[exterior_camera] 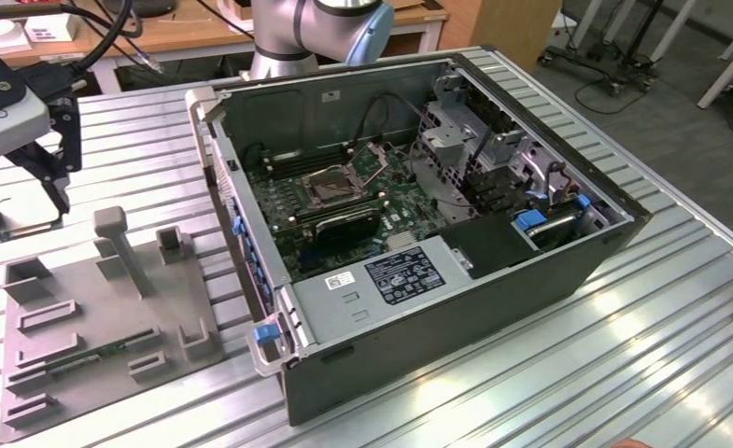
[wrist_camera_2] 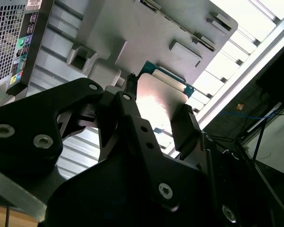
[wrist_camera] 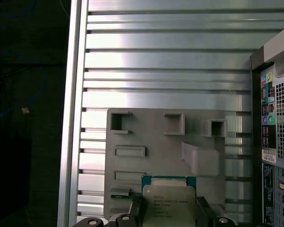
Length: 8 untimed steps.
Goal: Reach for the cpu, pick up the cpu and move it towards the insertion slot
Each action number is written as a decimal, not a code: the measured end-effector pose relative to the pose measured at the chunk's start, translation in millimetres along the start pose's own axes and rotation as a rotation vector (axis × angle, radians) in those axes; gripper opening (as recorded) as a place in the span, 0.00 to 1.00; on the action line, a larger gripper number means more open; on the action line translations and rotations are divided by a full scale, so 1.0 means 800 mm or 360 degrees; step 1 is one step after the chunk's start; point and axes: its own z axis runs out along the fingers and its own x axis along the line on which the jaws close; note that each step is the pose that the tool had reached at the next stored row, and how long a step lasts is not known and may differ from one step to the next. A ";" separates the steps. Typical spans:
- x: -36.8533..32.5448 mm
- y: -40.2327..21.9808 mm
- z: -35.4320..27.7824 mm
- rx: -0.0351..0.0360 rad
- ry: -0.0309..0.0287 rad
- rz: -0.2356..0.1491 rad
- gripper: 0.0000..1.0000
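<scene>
My gripper [exterior_camera: 23, 210] hangs above the slatted table at the exterior view's left, beyond the far end of the grey tray [exterior_camera: 92, 317]. Its black fingers are shut on the cpu [wrist_camera: 169, 201], a small silver square chip with a green rim, held by two opposite edges. In the second wrist view the cpu [wrist_camera_2: 158, 101] gleams between the fingers [wrist_camera_2: 187, 125], above the tray [wrist_camera_2: 146, 28]. The insertion slot [exterior_camera: 329, 187], a silver-framed square socket with a dark centre, sits on the motherboard inside the open computer case, well to the exterior view's right of my gripper.
The open computer case [exterior_camera: 466, 280] lies on its side mid-table, with drive cages and cables inside. The tray carries upright grey posts and a narrow green circuit strip [exterior_camera: 92, 355]. The arm's base [exterior_camera: 298, 37] stands behind the case. The table's edge [wrist_camera: 73, 118] runs beside the tray.
</scene>
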 end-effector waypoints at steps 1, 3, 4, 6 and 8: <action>-0.0004 0.0000 0.0002 0.0000 -0.00004 0.0000 0.53; -0.0013 0.0000 0.0001 0.0000 -0.00002 0.0000 0.53; -0.0018 0.0000 0.0001 0.0000 -0.00002 0.0000 0.53; -0.0026 -0.0001 0.0001 0.0000 -0.00003 0.0000 0.53; -0.0033 -0.0001 0.0001 0.0000 -0.00001 0.0000 0.53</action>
